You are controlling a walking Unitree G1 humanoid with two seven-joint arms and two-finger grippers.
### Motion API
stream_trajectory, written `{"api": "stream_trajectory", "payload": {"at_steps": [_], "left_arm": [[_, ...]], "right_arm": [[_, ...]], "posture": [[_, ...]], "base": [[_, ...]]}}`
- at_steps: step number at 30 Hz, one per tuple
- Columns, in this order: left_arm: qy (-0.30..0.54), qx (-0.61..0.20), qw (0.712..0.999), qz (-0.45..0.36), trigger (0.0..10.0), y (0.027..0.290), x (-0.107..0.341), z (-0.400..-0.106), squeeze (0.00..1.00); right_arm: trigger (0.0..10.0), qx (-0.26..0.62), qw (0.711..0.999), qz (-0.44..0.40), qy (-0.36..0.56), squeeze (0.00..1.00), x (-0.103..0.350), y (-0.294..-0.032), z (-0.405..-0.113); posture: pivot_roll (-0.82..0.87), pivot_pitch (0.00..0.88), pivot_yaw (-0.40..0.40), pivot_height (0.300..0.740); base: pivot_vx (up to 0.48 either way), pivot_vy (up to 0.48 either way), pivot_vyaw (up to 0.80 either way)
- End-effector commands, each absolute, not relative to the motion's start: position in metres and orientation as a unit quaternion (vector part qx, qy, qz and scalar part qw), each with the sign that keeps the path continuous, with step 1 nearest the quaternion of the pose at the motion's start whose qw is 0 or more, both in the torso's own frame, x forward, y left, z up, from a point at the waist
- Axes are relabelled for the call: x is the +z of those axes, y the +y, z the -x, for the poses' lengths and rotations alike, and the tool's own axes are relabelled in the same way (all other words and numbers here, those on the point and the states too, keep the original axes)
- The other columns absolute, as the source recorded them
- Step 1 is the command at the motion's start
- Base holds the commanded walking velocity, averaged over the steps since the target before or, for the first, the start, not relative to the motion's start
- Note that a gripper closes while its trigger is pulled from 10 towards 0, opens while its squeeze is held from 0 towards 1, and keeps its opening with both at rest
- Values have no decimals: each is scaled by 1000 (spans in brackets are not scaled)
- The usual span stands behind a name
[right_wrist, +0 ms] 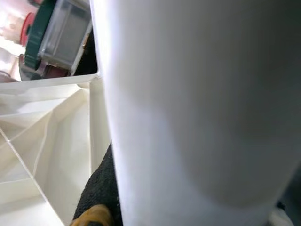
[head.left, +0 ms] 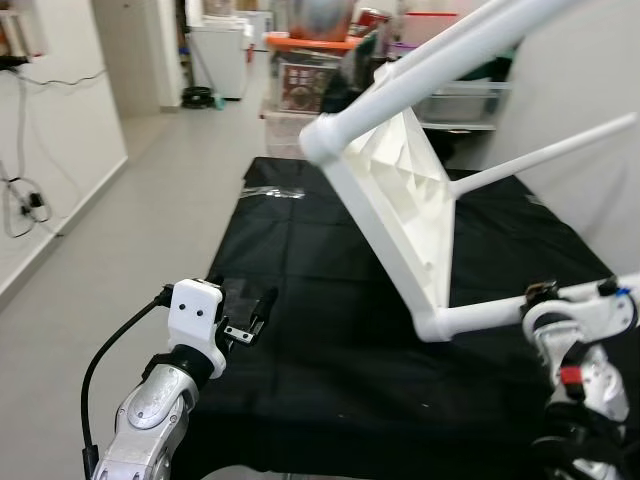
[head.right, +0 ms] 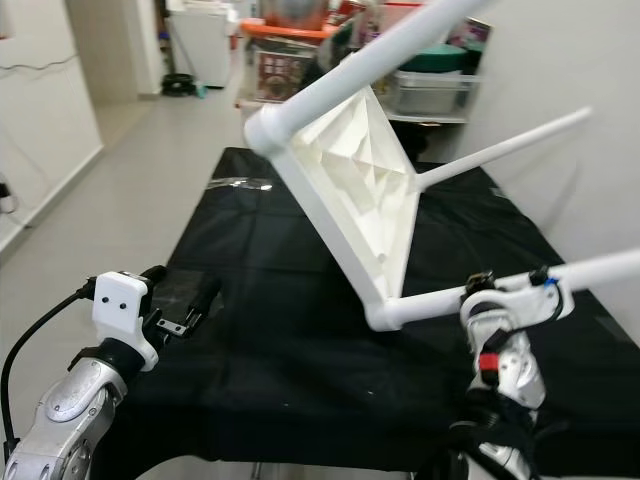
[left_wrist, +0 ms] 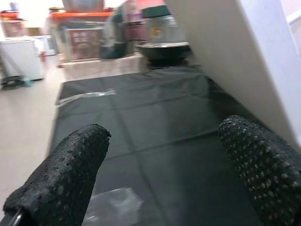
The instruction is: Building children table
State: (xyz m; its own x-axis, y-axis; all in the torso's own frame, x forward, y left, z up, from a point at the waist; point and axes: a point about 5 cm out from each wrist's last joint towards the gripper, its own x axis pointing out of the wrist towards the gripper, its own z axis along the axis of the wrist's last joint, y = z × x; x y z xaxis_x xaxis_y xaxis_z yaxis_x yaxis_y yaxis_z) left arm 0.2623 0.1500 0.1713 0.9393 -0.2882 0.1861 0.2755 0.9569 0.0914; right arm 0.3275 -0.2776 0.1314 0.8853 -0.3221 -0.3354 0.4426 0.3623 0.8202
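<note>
Right gripper (head.right: 500, 295) clamps a leg of the white table (head.right: 365, 200), tilted above the black cloth (head.right: 290, 330). Left gripper (head.left: 245, 315) wide, empty, beside it. Step: flipping upright; next needs left support.

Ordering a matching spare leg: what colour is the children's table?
White table, clearest in the left eye view.

No text, label, brand, number or sign can be read anywhere in these views.
</note>
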Motion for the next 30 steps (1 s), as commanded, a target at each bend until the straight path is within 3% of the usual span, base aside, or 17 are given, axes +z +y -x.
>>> {"api": "stream_trajectory", "payload": {"at_steps": [1, 2, 6, 27, 30], "left_arm": [[-92, -148, 984, -27, 10000, 148, 169, -261, 0], [-91, -150, 984, -29, 10000, 148, 168, -261, 0], [-90, -151, 984, -31, 10000, 148, 168, -261, 0], [-88, -156, 983, -37, 10000, 144, 167, -261, 0], [-88, -151, 984, -41, 10000, 147, 167, -261, 0]], "right_arm": [[10000, -220, 807, -493, 240, 0, 80, -240, -317], [10000, -215, 799, -468, 309, 0, 65, -228, -310], [10000, -222, 786, -448, 363, 0, 53, -216, -302], [10000, -251, 810, -411, 335, 0, 63, -229, -308], [10000, -244, 830, -376, 331, 0, 65, -230, -308]], "posture": [[57, 0, -70, 740], [55, 0, -72, 740], [59, 0, -77, 740], [57, 0, -78, 740], [59, 0, -79, 740]], "base": [[0, 0, 0], [0, 0, 0], [0, 0, 0], [0, 0, 0], [0, 0, 0]]}}
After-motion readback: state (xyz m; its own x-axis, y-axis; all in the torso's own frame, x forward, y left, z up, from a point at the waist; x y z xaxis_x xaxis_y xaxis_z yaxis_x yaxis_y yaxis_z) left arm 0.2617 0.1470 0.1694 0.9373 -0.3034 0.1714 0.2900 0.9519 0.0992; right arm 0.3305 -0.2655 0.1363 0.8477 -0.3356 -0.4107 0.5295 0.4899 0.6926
